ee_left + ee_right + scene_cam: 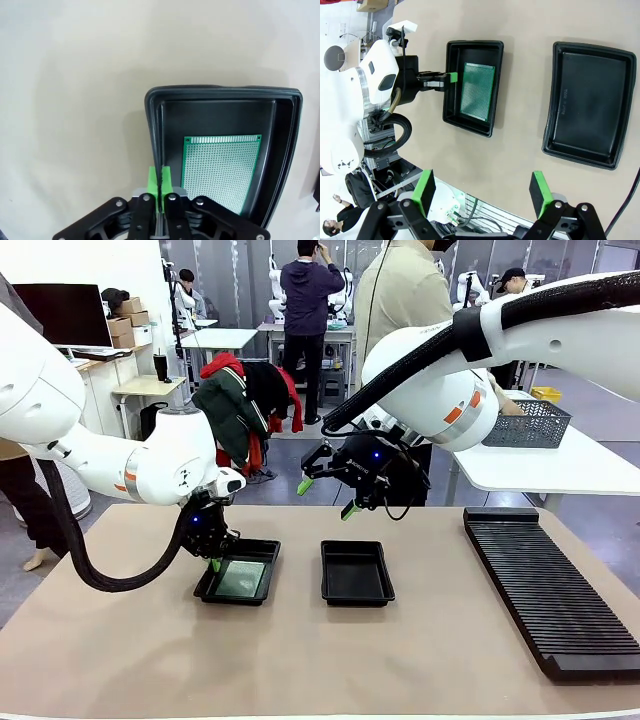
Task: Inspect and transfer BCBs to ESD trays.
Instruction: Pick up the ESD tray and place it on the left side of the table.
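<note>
While handling the BCB (221, 172), treat it as placed. Lies flat, perforated green face up, on the floor of the left ESD tray (225, 90), at lower right of the left wrist view. Sits roughly midway between the two long walls. Touches no claw.

Left claw (160, 181) fully closed at bottom centre of that view, green pads pressed together at the tray's long rim, beside the board but apart from it. Appears to pinch that thin rim between the pads, though hard to be sure from this angle. Probably a hold for shifting the tray with its load.

To do that well:
- Slide low along the table (300, 670) rather than lifting by one edge.
- Keep the tray level, to stop the loose board skating into a wall.
- Move slowly, pull in line with the fingers, and avoid twisting the flared rim.
- Keep the inner pad off the board's edge.

Right ESD tray (358, 600), bare inside, sits near the left one at centre of the front view, not touching. Mind that gap when shifting.

Right claw (327, 498) hangs above and behind the trays, upper centre of the front view, spread wide and holding nothing. Best kept out of the left arm's path.

Long ribbed rack (550, 590) at the right edge, well apart from both trays.
</note>
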Robot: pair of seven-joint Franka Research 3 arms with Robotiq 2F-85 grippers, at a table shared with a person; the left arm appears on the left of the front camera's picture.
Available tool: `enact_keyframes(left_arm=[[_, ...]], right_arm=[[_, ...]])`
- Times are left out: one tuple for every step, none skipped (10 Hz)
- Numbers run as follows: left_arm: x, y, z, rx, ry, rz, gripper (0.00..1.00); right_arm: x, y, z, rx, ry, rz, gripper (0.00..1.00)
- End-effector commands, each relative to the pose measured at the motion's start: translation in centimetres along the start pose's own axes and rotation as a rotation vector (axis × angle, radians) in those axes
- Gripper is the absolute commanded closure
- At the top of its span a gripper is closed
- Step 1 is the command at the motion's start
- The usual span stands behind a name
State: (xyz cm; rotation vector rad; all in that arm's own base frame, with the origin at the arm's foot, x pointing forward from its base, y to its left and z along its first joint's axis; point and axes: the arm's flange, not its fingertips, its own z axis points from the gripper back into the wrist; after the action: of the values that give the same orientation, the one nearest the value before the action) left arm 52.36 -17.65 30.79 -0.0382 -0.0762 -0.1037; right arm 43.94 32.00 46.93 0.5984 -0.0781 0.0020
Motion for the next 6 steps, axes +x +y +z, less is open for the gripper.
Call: enact_keyframes(left_arm=[[0.55,-0.1,-0.31,0.003,0.002,0.035,1.0],[0.48,-0.12,-0.27,-0.001,0.007,0.032,1.0],[0.05,0.1,0.0,0.0,0.0,0.002,1.0],[0.05,0.1,0.0,0.0,0.0,0.002,1.0],[0.05,0.1,0.0,0.0,0.0,0.002,1.0],[0.05,0.1,0.0,0.0,0.0,0.002,1.0]], right_arm=[[0.26,0.17,-0.16,-0.018,-0.008,-0.013,0.0],[0.26,0.17,-0.16,-0.018,-0.008,-0.013,0.0],[0.26,0.17,-0.16,-0.018,-0.008,-0.013,0.0],[0.26,0.17,-0.16,-0.018,-0.008,-0.013,0.0],[0.26,0.17,-0.16,-0.018,-0.008,-0.013,0.0],[0.26,0.17,-0.16,-0.018,-0.008,-0.013,0.0]])
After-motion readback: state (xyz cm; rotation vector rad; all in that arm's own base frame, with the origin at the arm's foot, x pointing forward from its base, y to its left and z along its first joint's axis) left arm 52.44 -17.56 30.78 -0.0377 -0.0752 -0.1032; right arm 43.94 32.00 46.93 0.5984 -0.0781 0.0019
